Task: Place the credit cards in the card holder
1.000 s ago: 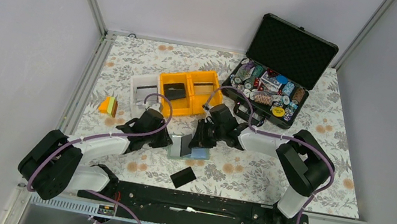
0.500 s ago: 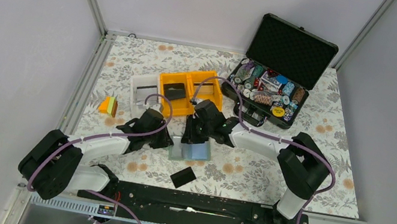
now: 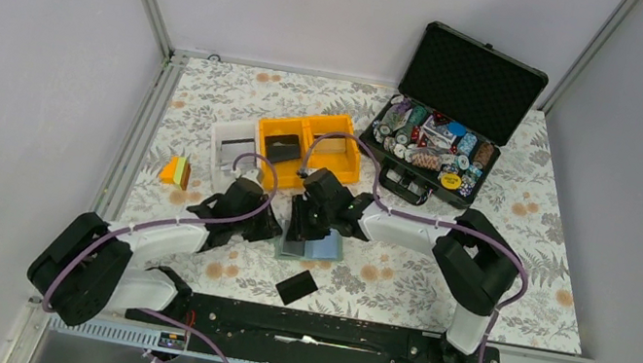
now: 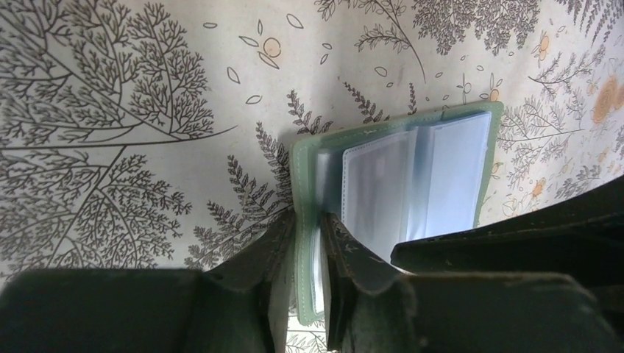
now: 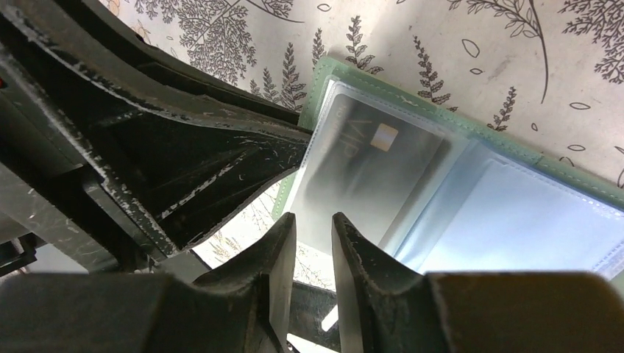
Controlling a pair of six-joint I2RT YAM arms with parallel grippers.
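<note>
card holder [image 3: 312, 244]: open flat; left gripper [image 4: 309, 228] slightly open at its left cover edge. right gripper [image 5: 313, 228]: over holder's left page, jaws a slit apart, empty. loose black card [image 3: 296, 287]: just bases-side of holder, slanted; right gripper nearer.

Faint pale letters, seemingly "VIP", stand on the dark card [image 5: 368, 176] in the card holder [image 5: 324, 81]; nothing else is legible.
</note>
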